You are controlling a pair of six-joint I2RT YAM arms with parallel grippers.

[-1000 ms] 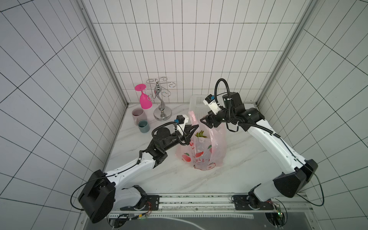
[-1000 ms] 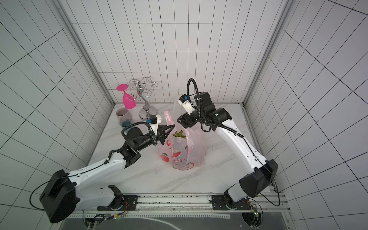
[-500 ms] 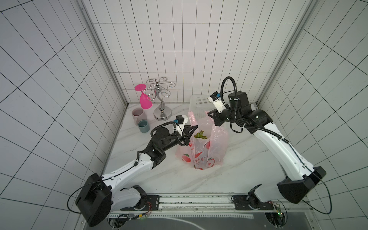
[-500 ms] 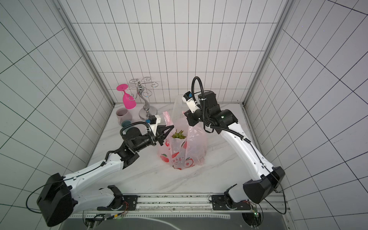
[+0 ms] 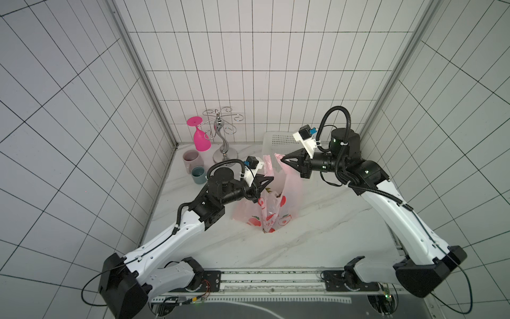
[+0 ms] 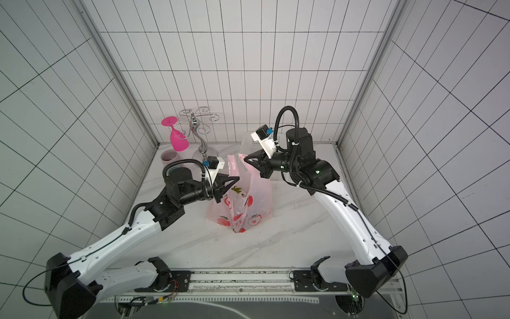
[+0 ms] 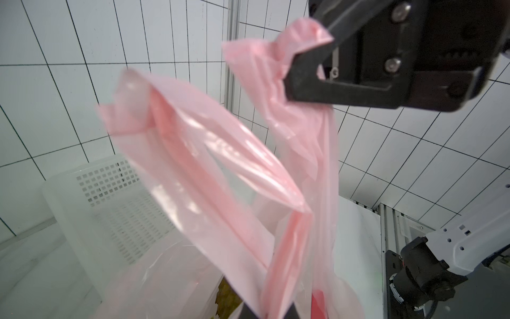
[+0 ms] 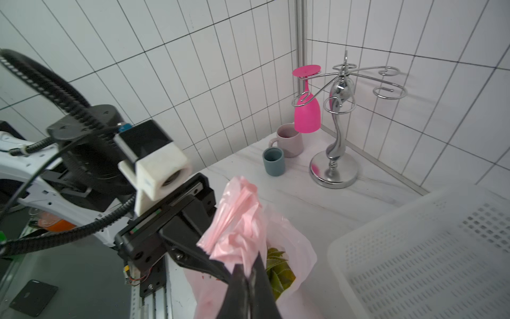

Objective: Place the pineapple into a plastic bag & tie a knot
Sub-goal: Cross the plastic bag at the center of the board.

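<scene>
One plastic bag (image 5: 276,212) stands upright on the marble tabletop (image 5: 317,229), between the two arms, with its mouth drawn upward. Inside it sits the pineapple (image 8: 278,272). Its green leafy crown shows at the opening, and most of the fruit's body is veiled by the pink, red-printed film.

The bag's two handle loops are held apart and untied. The left gripper (image 5: 271,179) is closed tight on one loop, on the side of the bag nearer the cups, and the left wrist view shows that loop running down toward its fingers. The right gripper (image 5: 282,158) is clamped fully on the other loop, with a crumpled pink tuft poking out past its tips. The film is stretched between those tips and the bag's body.

Just behind the bag, against the back wall, is a white perforated basket (image 5: 276,138), partly hidden by the right arm's wrist camera.

In the back left corner, well apart from the bag, a pale pink mug (image 8: 288,139) and a grey-blue cup (image 8: 273,161) stand upright just beside each other. What they hold cannot be told. Next to them a chrome stand (image 8: 335,154) carries a magenta wine glass (image 8: 307,116) hanging upside down.
</scene>
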